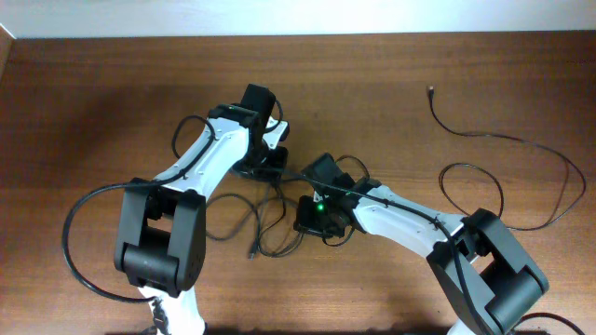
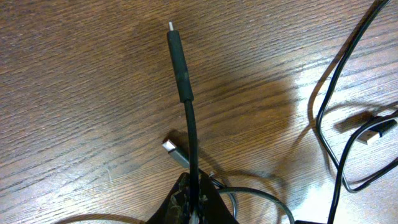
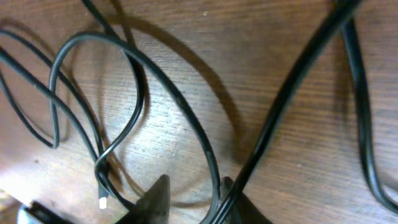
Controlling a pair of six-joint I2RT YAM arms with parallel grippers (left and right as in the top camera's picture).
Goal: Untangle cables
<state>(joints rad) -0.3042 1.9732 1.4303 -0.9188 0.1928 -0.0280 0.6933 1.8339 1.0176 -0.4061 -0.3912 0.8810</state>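
Gripping what, at the left of the frame? (Desk)

The left gripper (image 2: 193,191), fingers closed on a plug-ended cable (image 2: 186,112). The short free end sticks straight out ahead of the fingers, metal tip foremost, raised off the counter (image 2: 74,74). A USB plug (image 2: 175,153) lies flat just beside the pinch. (Photographer)

And the middle? (Desk)

The cables (image 1: 270,228) lie looped over one another on the wood, between the two arms and a little toward their bases. Seen from overhead, one strand appears to run across from one gripper to the other. (Photographer)

The right side? (Desk)

The right gripper (image 3: 196,190) stands just right of the left one, over the tangle's right edge. Its fingers show a gap with two strands passing through. One arches up off the wood, and the other is lifted and slants up to the right. Whether the fingers pinch either strand, I cannot tell. Far right, a loose cable (image 1: 503,177) lies well apart in its own open curve. (Photographer)

What does the next move turn on? (Desk)

My reading: the held cable leads from the left gripper rightward into the knot, and the right arm is the nearer to that knot. Drawing the two grippers apart along that line should free the strand, though it could cinch a loop instead. (Photographer)
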